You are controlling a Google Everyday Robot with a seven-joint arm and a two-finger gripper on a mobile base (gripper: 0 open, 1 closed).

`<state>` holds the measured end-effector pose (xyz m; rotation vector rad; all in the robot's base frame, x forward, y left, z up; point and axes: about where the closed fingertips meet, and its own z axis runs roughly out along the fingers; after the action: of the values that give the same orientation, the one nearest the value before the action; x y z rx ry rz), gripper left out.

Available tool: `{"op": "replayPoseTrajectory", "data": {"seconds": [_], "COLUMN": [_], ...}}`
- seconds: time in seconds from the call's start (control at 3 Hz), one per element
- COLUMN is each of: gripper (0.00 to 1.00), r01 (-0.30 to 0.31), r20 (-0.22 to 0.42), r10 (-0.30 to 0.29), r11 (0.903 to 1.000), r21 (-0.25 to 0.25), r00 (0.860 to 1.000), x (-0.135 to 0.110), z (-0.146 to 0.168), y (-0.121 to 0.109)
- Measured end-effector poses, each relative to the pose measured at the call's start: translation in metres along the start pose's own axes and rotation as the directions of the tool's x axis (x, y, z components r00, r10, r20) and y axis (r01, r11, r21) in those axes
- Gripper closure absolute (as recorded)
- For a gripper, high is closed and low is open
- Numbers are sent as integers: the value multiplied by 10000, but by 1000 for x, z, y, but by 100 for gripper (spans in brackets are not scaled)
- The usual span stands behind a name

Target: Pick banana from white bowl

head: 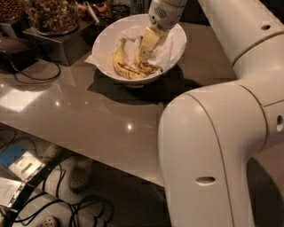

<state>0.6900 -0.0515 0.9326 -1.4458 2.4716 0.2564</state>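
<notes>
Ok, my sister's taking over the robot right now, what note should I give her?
The claw is down inside the white bowl, right over the mottled banana.
That banana lies in the bowl on crumpled paper, beside a streaked banana. The bowl sits on the grey table.
Done: the reach into the bowl.
Left: grab the mottled banana, not the streaked one, and lift it out.

Arm (213,146) is all glossy cream-white: fat rounded shells with thin seams, a small oval slot (205,180), a couple of dark holes. Wrist (162,11) has a dotted grille. Yellowish gripper (144,55) sits in the bowl (103,48).
</notes>
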Motion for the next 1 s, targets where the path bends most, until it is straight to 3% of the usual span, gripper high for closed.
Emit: {"op": "replayPoseTrajectory", "data": {"seconds": [0.33, 0.67, 1.0], "gripper": [23, 31, 37], "r01": [-907, -1277, -1277], "r20": [-548, -820, -820], "r10": [883, 1226, 1226], "r11": [9950, 9900, 9900], "r21": [-416, -597, -597], "r00": [9946, 9891, 9891], "x": [18, 25, 25], "z": [36, 54, 54], "y": [-13, -17, -17]}}
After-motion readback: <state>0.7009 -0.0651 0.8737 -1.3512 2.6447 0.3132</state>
